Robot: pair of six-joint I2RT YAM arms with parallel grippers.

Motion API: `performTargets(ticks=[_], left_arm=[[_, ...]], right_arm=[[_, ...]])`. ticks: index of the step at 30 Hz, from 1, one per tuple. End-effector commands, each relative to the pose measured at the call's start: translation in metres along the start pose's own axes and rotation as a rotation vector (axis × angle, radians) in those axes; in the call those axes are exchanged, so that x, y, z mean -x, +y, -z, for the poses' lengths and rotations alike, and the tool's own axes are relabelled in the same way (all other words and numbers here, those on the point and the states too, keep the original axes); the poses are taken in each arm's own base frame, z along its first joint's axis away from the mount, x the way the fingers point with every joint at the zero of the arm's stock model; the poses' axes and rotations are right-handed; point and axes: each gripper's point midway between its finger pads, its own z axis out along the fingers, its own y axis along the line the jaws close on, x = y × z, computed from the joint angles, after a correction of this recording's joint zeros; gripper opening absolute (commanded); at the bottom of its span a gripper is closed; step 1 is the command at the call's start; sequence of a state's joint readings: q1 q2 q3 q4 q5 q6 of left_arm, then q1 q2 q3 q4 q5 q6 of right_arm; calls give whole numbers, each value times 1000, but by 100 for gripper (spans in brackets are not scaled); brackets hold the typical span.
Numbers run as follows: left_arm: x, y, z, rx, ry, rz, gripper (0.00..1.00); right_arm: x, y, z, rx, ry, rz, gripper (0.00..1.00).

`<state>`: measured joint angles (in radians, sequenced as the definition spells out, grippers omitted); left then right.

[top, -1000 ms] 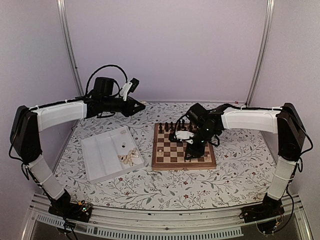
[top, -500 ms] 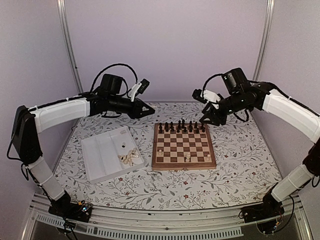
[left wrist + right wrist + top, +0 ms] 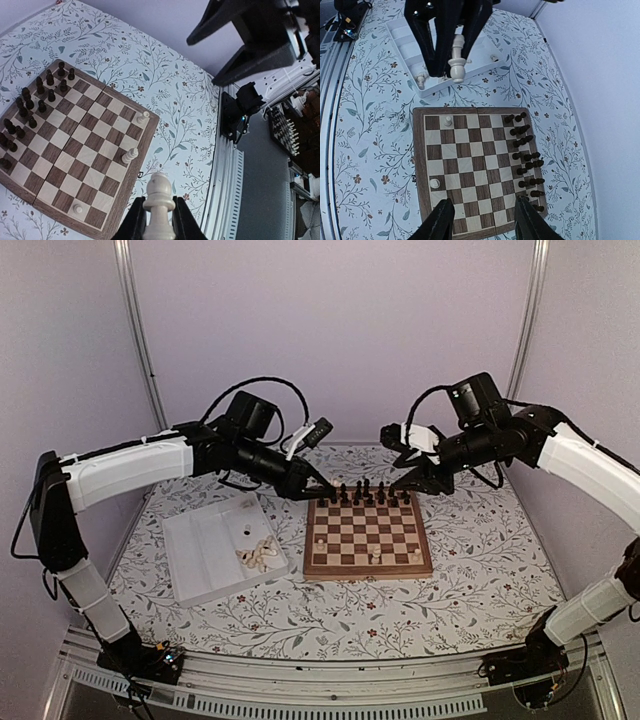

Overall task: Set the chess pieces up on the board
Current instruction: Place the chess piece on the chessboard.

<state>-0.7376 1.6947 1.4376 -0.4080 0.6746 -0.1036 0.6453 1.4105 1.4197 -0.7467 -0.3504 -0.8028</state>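
We see the board (image 3: 368, 536) mid-table w/ dark pieces (image 3: 364, 493) filling its two far rows. In the top view only two cream pieces (image 3: 374, 556) show on the near row, toward the right; the left wrist cam shows three on the board (image 3: 129, 155), the third being one row further back, near the left edge. Piece types are hard to read at this size.

The left gripper (image 3: 322, 489) hangs at the board's far-left corner, above the dark rows. Its fingers (image 3: 136, 222) are narrowed on a cream piece (image 3: 159, 205), held by the base w/ the round head sticking out. From the top that piece is hidden by the fingers; the right wrist cam catches it (image 3: 456, 62) hanging out of the dark jaws. The gripper is cut off by the frame's lower edge in its own cam.

The right gripper (image 3: 398, 485) hovers over the far-right corner. Its fingers (image 3: 440, 220) stand apart w/ nothing between them; only the tips show in its cam.

The tray (image 3: 190, 560) sits left of the board, apart from it. A heap of cream pieces (image 3: 257, 557) lies in its near-right corner, and one lone piece (image 3: 243, 532) sits further back. We can't count the heap; the pieces overlap. In the right wrist cam the left gripper blocks much of the tray (image 3: 400, 34).
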Motion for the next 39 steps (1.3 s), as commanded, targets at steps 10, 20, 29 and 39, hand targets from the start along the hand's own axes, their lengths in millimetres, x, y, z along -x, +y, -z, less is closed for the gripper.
performTargets(ticks=[10,20,29,39], left_arm=[[-4,-24,-15,-150,45,49,18],[-9,-27,-22,-172,63,39,18],[-12,-32,-26,-189,69,25,19],[-11,-38,-26,-194,49,-4,23]], right_arm=[[39,25,-61,95,-33,116,48],[58,41,-76,164,-67,143,46],[53,53,-84,212,-50,142,32],[59,60,-81,253,-84,125,8]])
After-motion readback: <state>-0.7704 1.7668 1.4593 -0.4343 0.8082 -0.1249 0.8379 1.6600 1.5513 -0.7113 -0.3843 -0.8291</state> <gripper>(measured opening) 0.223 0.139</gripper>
